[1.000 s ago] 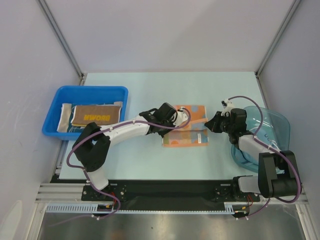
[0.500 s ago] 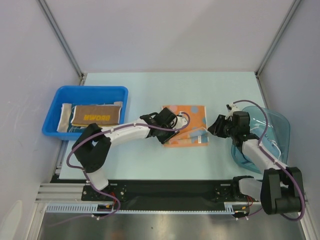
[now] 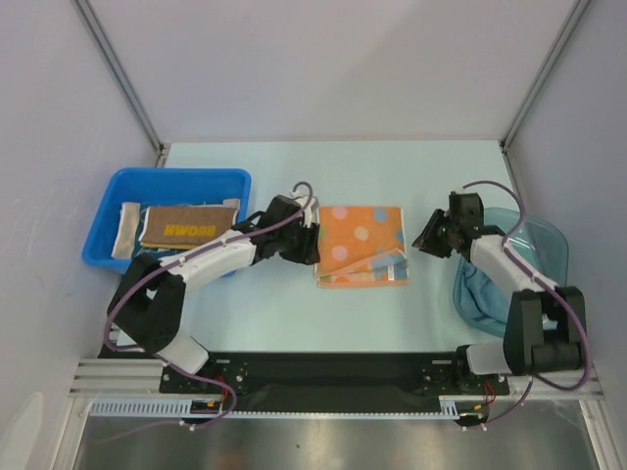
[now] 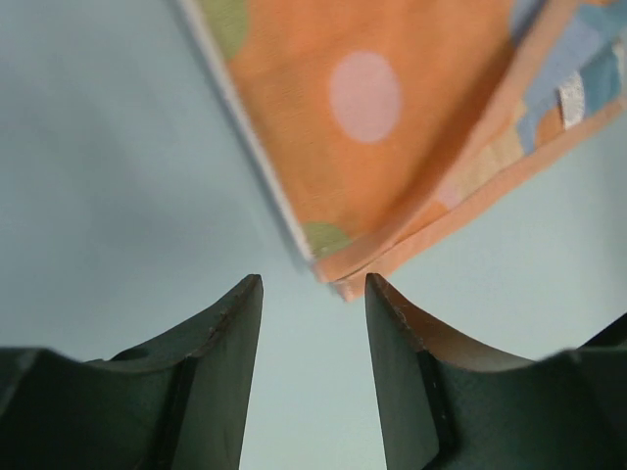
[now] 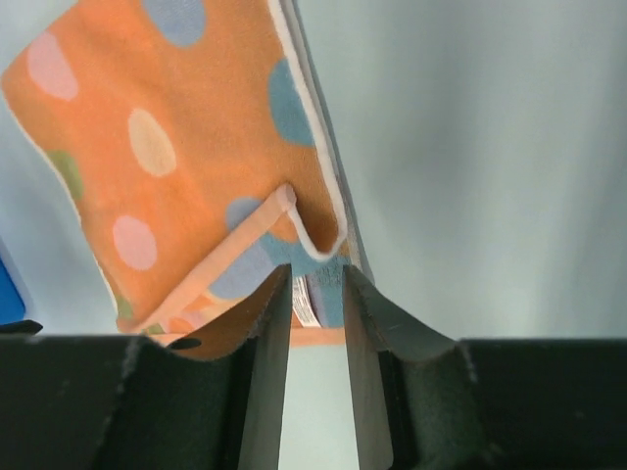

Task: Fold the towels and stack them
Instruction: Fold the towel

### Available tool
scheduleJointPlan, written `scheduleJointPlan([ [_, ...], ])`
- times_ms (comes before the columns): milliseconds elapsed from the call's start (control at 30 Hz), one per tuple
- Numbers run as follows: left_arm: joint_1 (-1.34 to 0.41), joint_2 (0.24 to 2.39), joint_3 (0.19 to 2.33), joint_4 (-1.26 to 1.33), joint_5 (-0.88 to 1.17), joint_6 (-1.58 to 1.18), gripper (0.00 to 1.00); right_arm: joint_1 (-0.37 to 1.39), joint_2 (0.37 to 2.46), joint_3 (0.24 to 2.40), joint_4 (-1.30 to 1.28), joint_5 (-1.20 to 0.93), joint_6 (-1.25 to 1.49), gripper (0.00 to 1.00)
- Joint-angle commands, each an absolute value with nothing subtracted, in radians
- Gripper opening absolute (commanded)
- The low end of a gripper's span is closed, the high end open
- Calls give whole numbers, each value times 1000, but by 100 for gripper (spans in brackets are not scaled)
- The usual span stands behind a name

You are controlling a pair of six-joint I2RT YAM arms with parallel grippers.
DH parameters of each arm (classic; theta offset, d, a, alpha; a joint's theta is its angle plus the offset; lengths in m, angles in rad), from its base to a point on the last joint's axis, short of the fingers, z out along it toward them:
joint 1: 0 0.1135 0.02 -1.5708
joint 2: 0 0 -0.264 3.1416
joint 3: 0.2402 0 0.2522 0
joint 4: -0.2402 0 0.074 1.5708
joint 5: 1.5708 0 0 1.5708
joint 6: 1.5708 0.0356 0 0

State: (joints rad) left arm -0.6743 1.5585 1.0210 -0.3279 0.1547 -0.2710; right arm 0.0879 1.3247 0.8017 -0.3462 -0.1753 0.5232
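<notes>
The orange towel (image 3: pixel 361 245) lies folded mid-table; the left gripper (image 4: pixel 313 289) hovers at its left corner, jaws parted, empty; the right gripper (image 5: pixel 316 279) — narrowly parted, empty — faces its right edge. Folding looks unfinished; next, probably, a grasp to straighten the towel or fold it further.

The orange towel (image 3: pixel 362 245) with pale dots lies flat and folded, right between my left pincer (image 3: pixel 308 241) and my right pincer (image 3: pixel 424 241). One of its corners sits just past the tips of my left pincer. The corner by my right pincer is curled over and shows blue patches and a little white tag. Far out past my left pincer, the brown towel (image 3: pixel 188 226) with yellow letters lies folded on a pale towel (image 3: pixel 127 231). Behind my right pincer, a light blue towel (image 3: pixel 483 296) lies bunched up.
</notes>
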Motion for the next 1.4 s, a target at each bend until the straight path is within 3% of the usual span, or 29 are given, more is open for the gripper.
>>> scheduleJointPlan([
  [0, -611, 1543, 966, -218, 244, -457, 52, 101, 1446, 935, -380, -212, 581, 31],
  [200, -611, 1611, 957, -184, 242, -477, 53, 164, 1673, 1058, -371, -247, 483, 31],
  [400, -611, 1641, 927, -146, 245, -497, 53, 222, 1730, 1083, -397, -199, 419, 33],
  [833, -611, 1589, 862, -109, 245, -488, 54, 227, 1411, 832, -508, -103, 319, 29],
  [1000, -612, 1583, 847, -83, 275, -497, 53, 225, 1342, 833, -492, -123, 342, 29],
  [1367, -612, 1572, 833, -77, 258, -508, 53, 264, 1667, 1107, -348, -175, 270, 29],
])
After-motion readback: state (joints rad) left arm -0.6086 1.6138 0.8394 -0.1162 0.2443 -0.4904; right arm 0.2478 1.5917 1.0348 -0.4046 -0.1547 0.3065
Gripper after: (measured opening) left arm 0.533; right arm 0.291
